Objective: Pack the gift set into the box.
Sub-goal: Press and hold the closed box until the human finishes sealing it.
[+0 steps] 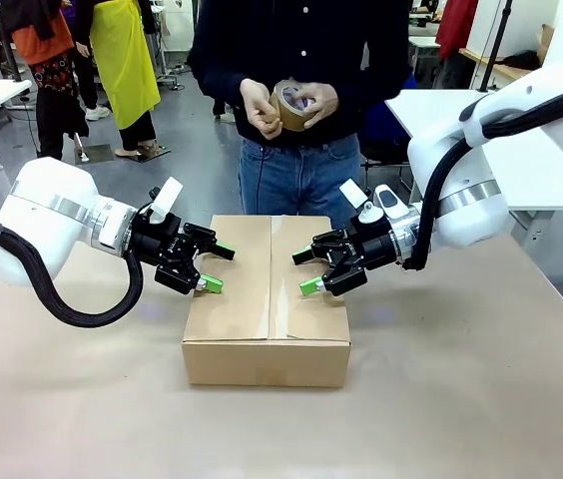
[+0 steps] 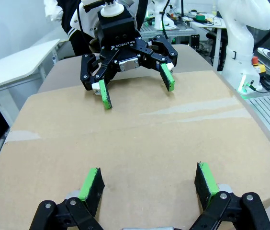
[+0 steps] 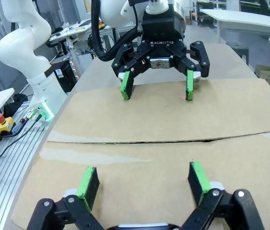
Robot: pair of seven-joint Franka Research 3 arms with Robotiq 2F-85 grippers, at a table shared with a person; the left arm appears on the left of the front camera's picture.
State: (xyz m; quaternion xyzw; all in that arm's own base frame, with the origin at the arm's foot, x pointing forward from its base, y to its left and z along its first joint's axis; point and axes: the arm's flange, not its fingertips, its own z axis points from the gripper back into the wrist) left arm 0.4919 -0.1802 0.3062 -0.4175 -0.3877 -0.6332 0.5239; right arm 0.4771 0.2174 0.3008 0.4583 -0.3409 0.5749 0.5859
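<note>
From the front, the box [image 1: 267, 304] sits at the centre of the brown table [image 1: 461, 399], its top flaps folded shut with the seam running from 12 o'clock to 6 o'clock. My left gripper [image 1: 214, 267] reaches in from 9 o'clock, its green-padded fingers spread apart and empty over the box's left edge, pads close to the flap. My right gripper [image 1: 306, 271] comes in from 3 o'clock, its fingers also spread apart and empty over the right flap. The two grippers face each other across the seam. In my left wrist view, my own left fingers [image 2: 91, 186] hover low over the cardboard, with the right gripper opposite at 12 o'clock. In my right wrist view, the seam crosses from 9 to 3 o'clock between both grippers. At 12 o'clock beyond the box, a person stands holding a roll of brown tape [image 1: 289, 105] in both hands.
</note>
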